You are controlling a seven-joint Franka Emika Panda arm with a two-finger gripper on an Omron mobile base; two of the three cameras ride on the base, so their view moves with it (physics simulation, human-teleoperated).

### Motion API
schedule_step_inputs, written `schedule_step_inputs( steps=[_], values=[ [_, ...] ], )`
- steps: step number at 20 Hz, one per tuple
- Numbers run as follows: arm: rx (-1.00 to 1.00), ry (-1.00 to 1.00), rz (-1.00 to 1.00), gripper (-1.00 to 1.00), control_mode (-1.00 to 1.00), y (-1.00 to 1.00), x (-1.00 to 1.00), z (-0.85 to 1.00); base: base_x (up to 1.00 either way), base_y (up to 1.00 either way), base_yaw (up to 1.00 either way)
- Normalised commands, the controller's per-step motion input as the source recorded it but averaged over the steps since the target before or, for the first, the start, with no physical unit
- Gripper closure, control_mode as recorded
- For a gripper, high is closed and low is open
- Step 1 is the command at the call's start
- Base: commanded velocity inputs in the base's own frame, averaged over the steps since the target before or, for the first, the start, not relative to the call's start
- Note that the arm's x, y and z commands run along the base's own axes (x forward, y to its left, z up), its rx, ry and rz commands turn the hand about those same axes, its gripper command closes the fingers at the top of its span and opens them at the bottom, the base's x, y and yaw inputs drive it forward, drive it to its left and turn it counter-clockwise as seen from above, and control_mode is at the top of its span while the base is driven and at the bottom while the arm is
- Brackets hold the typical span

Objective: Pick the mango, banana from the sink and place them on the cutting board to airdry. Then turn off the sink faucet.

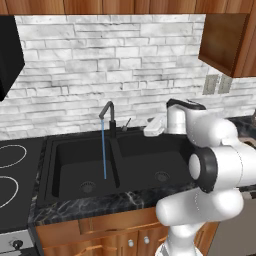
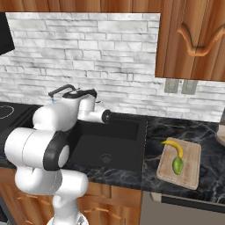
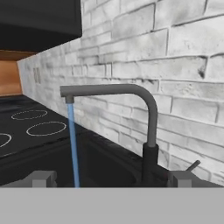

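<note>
Reaching over the large black double-basin sink (image 1: 135, 165), the white arm is holding its hand (image 3: 111, 178) a short way to the right of the slim black angular gooseneck faucet (image 3: 144, 127), with the two dark fingertips (image 3: 41, 178) spread wide apart and nothing between them. Both fruits are already lying on the light tan wooden rectangular cutting board (image 2: 191, 169), which is sitting on the dark marbled worktop (image 2: 154, 145) to the right of the sink, near its front edge: the small curved yellow banana (image 2: 175, 146) towards the back of the board, the small yellow-green oval mango (image 2: 177, 165) just in front of it, close to or touching it. So the airdrying part looks done, and the step in hand is judged to be shutting off the water.

A thin blue stream (image 1: 103, 150) is falling from the spout into the left basin. The next move is likely calling for the hand to go lower and right of the faucet's post, to the small thin lever handle (image 3: 192, 165) at its base against the back wall, and push it over.

That lever is showing as a mere sliver, so its exact tilt is hard to make out. From the two base cameras the arm's own bulk is covering most of the hand.
</note>
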Motion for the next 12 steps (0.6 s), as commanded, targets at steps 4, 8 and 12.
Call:
schedule_step_inputs(
  steps=[4, 8, 12],
  values=[
    [0.0, 0.0, 0.0, -1.0, -1.0, 0.04, 0.28, -0.16, 0.0, 0.0, 0.0],
    [0.0, 0.0, 0.0, -1.0, -1.0, 0.03, 0.26, -0.16, 0.0, 0.0, 0.0],
    [0.0, 0.0, 0.0, -1.0, -1.0, 0.06, 0.24, -0.12, 0.0, 0.0, 0.0]
  ],
)
